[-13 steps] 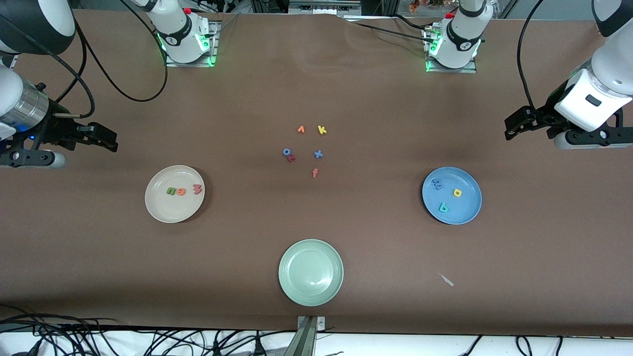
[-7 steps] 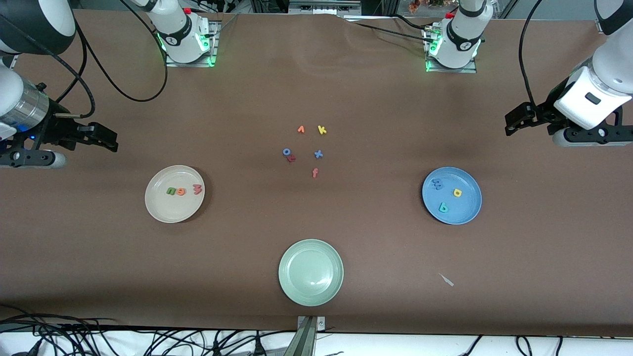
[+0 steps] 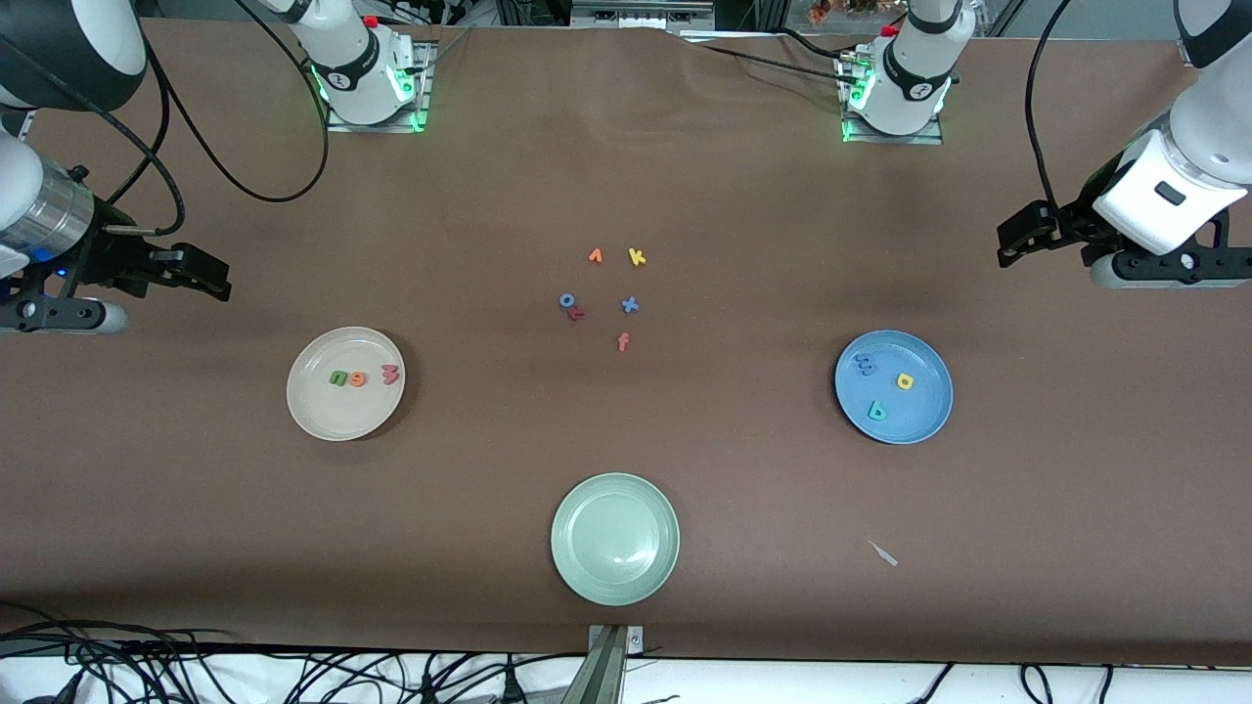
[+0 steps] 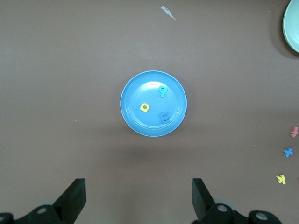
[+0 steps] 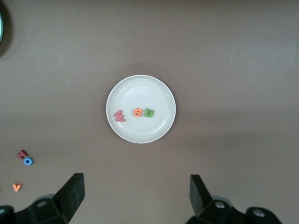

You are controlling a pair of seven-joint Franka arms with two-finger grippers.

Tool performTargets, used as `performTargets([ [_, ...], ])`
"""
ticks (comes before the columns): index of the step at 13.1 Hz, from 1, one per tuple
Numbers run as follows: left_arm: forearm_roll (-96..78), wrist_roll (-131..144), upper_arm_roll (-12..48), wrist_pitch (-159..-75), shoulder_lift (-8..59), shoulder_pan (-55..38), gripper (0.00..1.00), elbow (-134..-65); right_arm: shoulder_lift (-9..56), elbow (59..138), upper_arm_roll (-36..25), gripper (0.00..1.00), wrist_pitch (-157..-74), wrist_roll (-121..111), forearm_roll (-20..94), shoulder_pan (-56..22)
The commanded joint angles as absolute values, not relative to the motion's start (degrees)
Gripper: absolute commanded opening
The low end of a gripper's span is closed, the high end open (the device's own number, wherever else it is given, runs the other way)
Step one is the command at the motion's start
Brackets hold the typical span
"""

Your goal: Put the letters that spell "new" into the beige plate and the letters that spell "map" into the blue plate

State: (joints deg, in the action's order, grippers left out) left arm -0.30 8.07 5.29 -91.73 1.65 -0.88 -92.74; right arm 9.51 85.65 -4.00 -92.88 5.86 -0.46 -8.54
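Three foam letters, green n [image 3: 338, 377], orange e [image 3: 358, 378], pinkish-red w [image 3: 390, 374], lie in the beige plate [image 3: 323, 416]; blue m [image 3: 865, 365], yellow a [image 3: 905, 381], teal p [image 3: 877, 411] in the blue plate [image 3: 929, 416]. Left pincer [image 4: 136, 200] and right pincer [image 5: 135, 198] gape wide, empty.

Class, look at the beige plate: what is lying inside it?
Inside the beige plate lie three foam letters in a row: a green n, an orange e and a pinkish-red w. Nothing covers them; the rest of the plate is bare.

1. The pale green plate [image 4: 293, 25] is cut off by the left wrist view's edge.
2. Beside the blue o [image 3: 566, 300], a dark red letter [image 3: 577, 314] is too small to read.
3. Both arms run out of the front view.
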Motion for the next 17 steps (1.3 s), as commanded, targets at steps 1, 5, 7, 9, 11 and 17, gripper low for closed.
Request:
performTargets([
  [1,0.2,6.9,4.9,-90.4,1.9,-1.4,1.0,-91.4,7.5,89.0,-4.0,1.0,-94.5,5.4,-0.3,-8.7],
  [5,0.2,6.9,5.0,-90.4,1.9,-1.7,1.0,-91.3,7.5,88.9,-3.9,1.0,-94.0,5.4,-0.4,-8.8],
  [7,0.2,6.9,5.0,-90.4,1.9,-1.6,1.0,-91.4,7.4,88.9,-4.0,1.0,-93.9,5.4,-0.4,-8.8],
  [9,0.2,6.9,5.0,-90.3,1.9,-1.6,1.0,-91.3,7.5,88.9,-4.0,1.0,-93.7,5.4,-0.4,-8.7],
  [11,0.3,6.9,5.0,-90.3,1.9,-1.6,1.0,-91.4,7.5,88.9,-4.0,1.0,-93.8,5.4,-0.7,-8.8],
  [17,0.3,6.9,5.0,-90.3,1.9,-1.7,1.0,-91.4,7.5,88.9,-4.0,1.0,-93.8,5.4,-0.6,-8.7],
])
